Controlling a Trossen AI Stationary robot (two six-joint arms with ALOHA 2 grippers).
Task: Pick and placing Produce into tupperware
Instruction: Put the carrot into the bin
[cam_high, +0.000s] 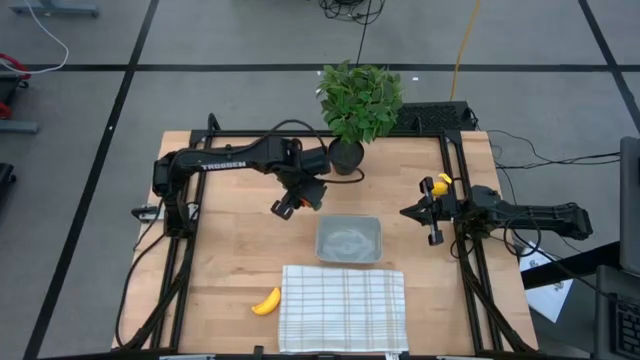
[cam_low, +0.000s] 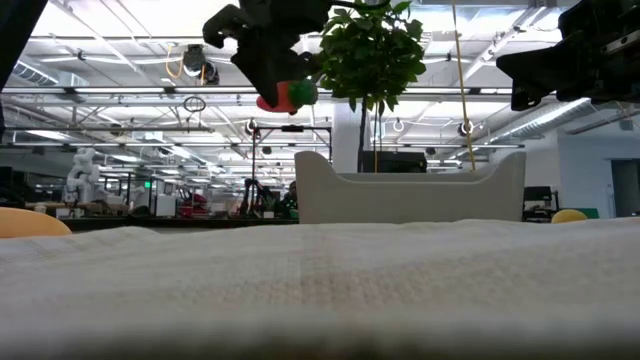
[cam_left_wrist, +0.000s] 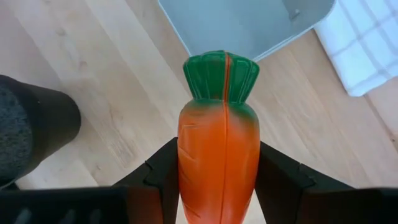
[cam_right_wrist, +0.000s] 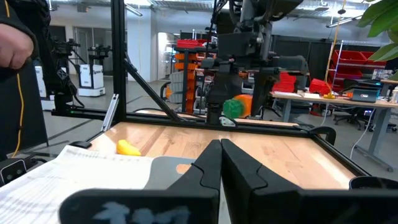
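We are carrying the carrot (cam_left_wrist: 219, 149), a light, stiff, slick plastic toy, clamped mid-body in our left gripper (cam_high: 288, 206) above the tabletop (cam_high: 230, 250) beside the tupperware (cam_high: 349, 240), while our right gripper (cam_high: 420, 213) is waiting pinched closed.

left pincer (cam_high: 287, 207) raised mid-table and gripping, right pincer (cam_high: 409, 213) closed, parked at right

Two black robot arms on a black frame

The left arm (cam_high: 235, 160) is matte black, built of rounded segments, with white lettering along its long link and a black cable looping over it. The right arm (cam_high: 520, 213) is the same matte black. The right gripper (cam_right_wrist: 222, 163) has two flat, angular black fingers.
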